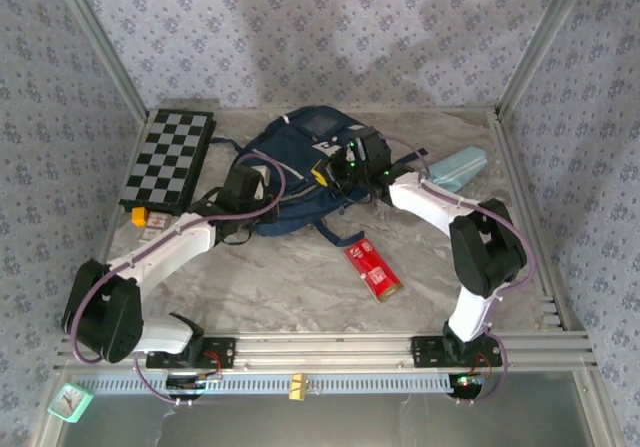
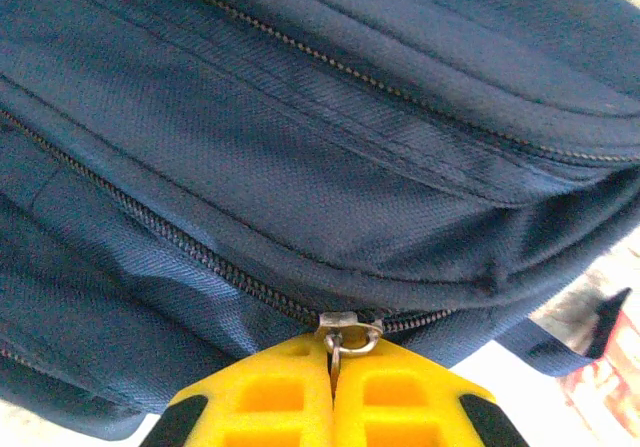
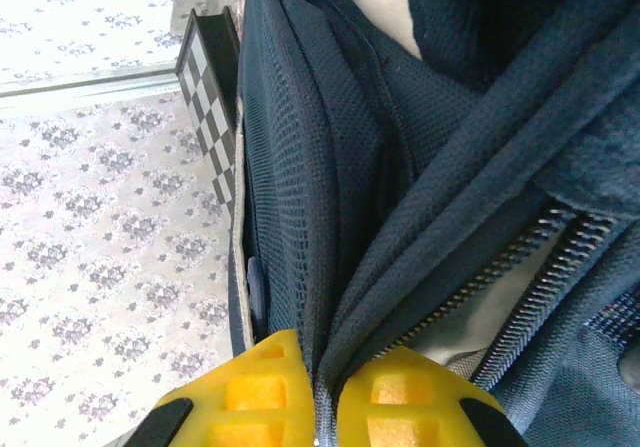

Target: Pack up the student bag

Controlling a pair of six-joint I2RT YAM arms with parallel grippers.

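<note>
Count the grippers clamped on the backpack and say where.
2. The left gripper pinches the zipper pull on the backpack; the right gripper pinches the fabric edge beside its open zipper.

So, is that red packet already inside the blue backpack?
No, the red packet lies out on the table, in front of the backpack, on the side nearer the arms' bases.

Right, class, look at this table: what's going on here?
Both arms are working on the navy bag. The left fingers are shut on a zip pull; the right fingers pinch the bag's fabric beside an open zip. A chessboard, red packet and pencil case lie on the table outside it.
</note>
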